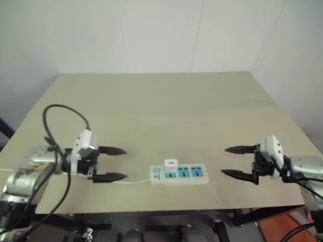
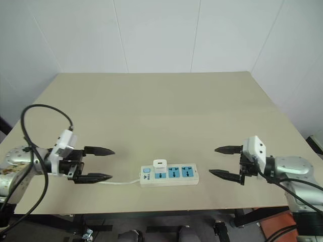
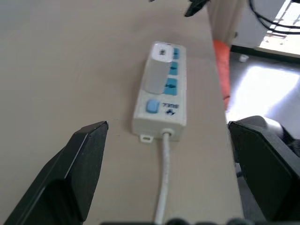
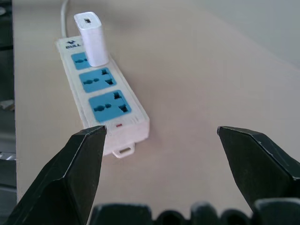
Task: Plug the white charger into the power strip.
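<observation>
The power strip (image 1: 180,174) lies near the table's front edge, its thin white cord (image 1: 132,181) running left. The white charger (image 1: 170,164) stands upright in the leftmost blue socket, beside the switch end; the wrist views show the white charger (image 4: 91,39) seated on the power strip (image 4: 104,93) with two blue sockets free. My left gripper (image 1: 117,164) is open to the left of the strip, fingers pointing at it, nothing between them. My right gripper (image 1: 233,161) is open to the right of the strip, also empty and apart from it.
The tan table (image 1: 161,111) ends just in front of the strip. A black cable (image 1: 55,113) loops above my left wrist. Beyond the table's front right corner the floor shows an orange object (image 1: 282,227).
</observation>
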You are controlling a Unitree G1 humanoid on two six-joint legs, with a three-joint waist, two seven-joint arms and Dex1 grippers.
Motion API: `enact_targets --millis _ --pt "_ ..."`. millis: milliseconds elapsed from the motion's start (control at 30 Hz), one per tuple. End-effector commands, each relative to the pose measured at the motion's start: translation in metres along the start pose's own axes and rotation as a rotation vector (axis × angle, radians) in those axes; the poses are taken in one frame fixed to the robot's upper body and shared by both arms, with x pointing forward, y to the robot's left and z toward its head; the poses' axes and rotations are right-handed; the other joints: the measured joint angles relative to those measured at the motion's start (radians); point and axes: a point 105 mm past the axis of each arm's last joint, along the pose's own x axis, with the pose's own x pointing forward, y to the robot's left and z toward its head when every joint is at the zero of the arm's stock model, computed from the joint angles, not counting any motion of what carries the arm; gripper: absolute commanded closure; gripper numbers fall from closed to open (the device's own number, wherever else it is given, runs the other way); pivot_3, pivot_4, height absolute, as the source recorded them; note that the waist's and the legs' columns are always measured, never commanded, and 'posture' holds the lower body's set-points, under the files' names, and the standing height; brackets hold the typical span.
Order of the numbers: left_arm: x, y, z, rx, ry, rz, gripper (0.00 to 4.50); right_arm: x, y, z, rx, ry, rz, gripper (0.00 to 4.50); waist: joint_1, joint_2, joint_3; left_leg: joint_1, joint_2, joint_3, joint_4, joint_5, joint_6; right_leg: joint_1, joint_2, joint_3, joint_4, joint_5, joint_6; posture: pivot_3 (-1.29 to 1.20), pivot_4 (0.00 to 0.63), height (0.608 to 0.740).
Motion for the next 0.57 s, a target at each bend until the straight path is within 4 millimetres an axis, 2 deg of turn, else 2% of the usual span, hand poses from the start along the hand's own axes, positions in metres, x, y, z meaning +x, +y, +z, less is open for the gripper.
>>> enact_targets --millis 33,200,333,567 --pt "-0.015 0.01 0.006 0.036 -0.02 0.106 0.02 -0.013 -0.008 0.012 -0.049 -0.005 -0.064 0.0 0.0 0.0 0.0 0.0 0.0 0.0 0.0 0.0 0.0 0.0 0.0 0.0 0.0 0.0 0.0 0.0 0.15 0.74" --pt "-0.014 0.001 -0.001 0.024 -0.025 0.133 0.02 -0.015 -0.015 0.013 -0.039 -0.01 -0.117 0.0 -0.004 0.0 0.0 -0.001 0.0 0.001 0.0 0.0 0.0 0.0 0.0 0.0 -0.001 0.002 0.004 0.0 0.15 0.74" --pt "-0.009 -0.011 -0.009 0.001 -0.021 0.14 0.02 -0.005 -0.018 0.006 -0.029 0.039 -0.173 0.0 -0.002 0.0 0.0 0.0 0.001 0.001 0.0 0.0 0.0 0.0 0.0 0.0 0.0 0.002 0.004 0.0 0.15 0.74" --pt "-0.004 -0.022 -0.013 -0.043 -0.024 0.126 0.02 -0.002 -0.017 0.006 -0.013 0.038 -0.226 0.0 -0.001 0.0 0.0 -0.001 0.0 0.001 0.0 0.0 0.0 0.0 0.0 0.0 0.0 0.002 0.003 0.0 0.15 0.74"
